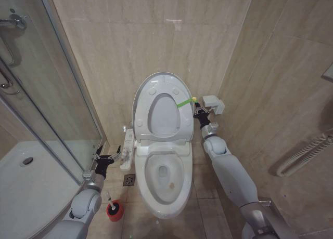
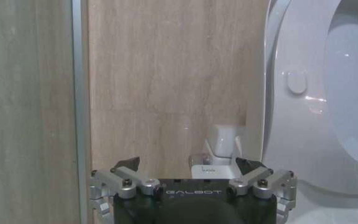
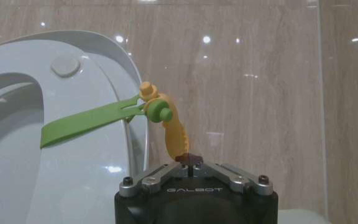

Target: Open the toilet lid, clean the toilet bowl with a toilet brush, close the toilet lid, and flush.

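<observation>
Toilet lid [image 1: 158, 85] upright against far wall. My right end effector [image 1: 198, 112] pinches its yellow pull tab [image 3: 169, 126]; left end effector [image 1: 108, 157] spread. Lid: stiff, glossy, slippery—I'd grasp the tab.

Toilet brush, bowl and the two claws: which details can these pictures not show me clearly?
- Toilet brush: head view; bristles hidden in the red holder.
- Toilet bowl: head view; brownish spot too small to identify.
- Left claw: left wrist view; base cut off by the picture's edge.
- Right claw: right wrist view; fingertips shut on the yellow tab, contact partly hidden.
</observation>
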Robot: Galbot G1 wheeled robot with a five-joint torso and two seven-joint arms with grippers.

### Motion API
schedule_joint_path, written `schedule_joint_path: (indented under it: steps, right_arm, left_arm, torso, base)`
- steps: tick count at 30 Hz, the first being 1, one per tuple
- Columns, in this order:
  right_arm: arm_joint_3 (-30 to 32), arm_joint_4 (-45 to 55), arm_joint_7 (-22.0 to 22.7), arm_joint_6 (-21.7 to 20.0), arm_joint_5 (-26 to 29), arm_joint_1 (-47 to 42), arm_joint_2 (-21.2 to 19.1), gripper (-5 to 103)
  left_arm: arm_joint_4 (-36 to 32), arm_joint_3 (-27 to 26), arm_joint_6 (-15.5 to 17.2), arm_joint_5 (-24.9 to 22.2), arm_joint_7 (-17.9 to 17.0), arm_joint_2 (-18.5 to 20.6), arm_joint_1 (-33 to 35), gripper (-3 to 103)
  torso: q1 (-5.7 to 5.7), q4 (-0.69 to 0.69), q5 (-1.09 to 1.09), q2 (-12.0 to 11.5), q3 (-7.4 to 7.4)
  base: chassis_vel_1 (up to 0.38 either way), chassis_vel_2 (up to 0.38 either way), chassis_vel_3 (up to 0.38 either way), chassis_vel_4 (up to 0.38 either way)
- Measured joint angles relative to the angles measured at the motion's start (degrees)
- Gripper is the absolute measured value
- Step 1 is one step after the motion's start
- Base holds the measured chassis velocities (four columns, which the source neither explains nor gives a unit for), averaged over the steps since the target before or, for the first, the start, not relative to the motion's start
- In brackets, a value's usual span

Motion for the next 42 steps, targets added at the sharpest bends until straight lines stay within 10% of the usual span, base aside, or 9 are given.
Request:
schedule_joint_path:
  steps: [27,28,35,36,42]
  right_arm:
    - [0.8,8.8,0.9,-2.5,3.4,-6.0,-3.6,6]
    - [0.9,9.8,0.9,-2.6,3.7,-6.6,-3.9,33]
    - [2.0,16.6,1.2,-3.7,5.7,-11.0,-6.3,33]
    - [2.3,17.4,1.3,-3.7,5.8,-11.8,-6.6,60]
    - [3.1,18.8,1.4,-3.7,6.1,-13.7,-7.1,60]
  left_arm:
    - [0.0,0.0,0.0,0.0,0.0,0.0,0.0,100]
    - [0.0,0.0,0.0,0.0,0.0,0.0,0.0,100]
    - [0.0,0.0,0.0,0.0,0.0,0.0,0.0,100]
    - [0.0,0.0,0.0,0.0,0.0,0.0,0.0,100]
    - [0.0,0.0,0.0,0.0,0.0,0.0,0.0,100]
  torso:
    - [0.03,0.05,0.03,0.0,0.02]
    - [0.03,0.05,0.04,0.0,0.02]
    - [0.01,0.04,-0.01,0.0,0.0]
    - [0.0,0.03,0.02,0.0,0.0]
    - [0.01,0.01,0.01,0.0,0.0]
  base:
    - [0.0,0.0,0.0,0.0]
    - [0.0,0.0,0.0,0.0]
    - [0.0,0.0,0.0,0.0]
    - [0.0,0.0,0.0,0.0]
    - [0.0,0.0,0.0,0.0]
